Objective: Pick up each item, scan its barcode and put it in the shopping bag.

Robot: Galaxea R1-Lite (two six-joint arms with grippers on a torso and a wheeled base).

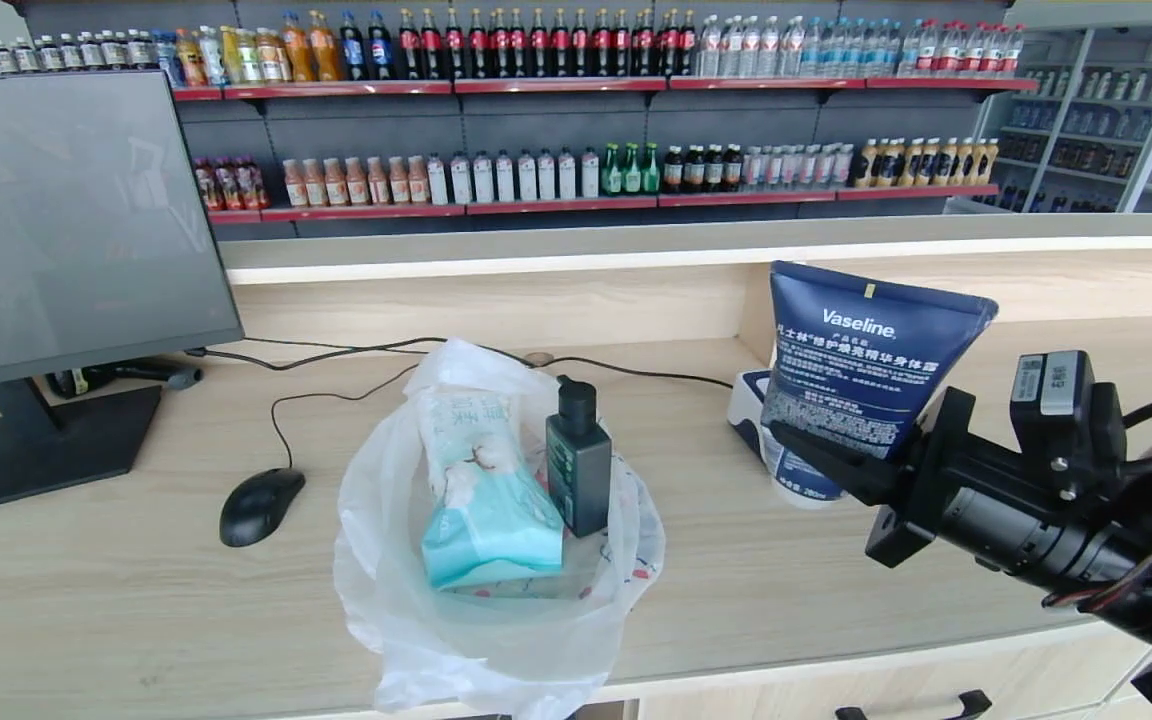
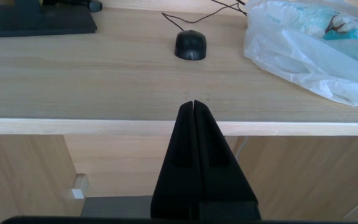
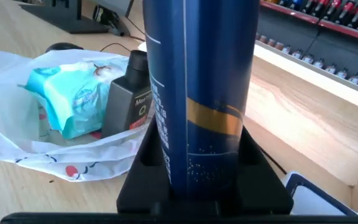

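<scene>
My left gripper sits pinched shut, empty, at the near edge of the pale wooden counter. Mid-edge, the limp white plastic shopping bag holds a teal tissue pack and a dark bottle. Toward the right end, my right gripper clamps the blue squeeze tube. Lowering it could snag the sagging rim or topple the bottle.

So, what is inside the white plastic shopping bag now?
Inside the white plastic shopping bag are a teal soft pack and a dark green bottle with a black cap. Anything beneath them is covered.
</scene>
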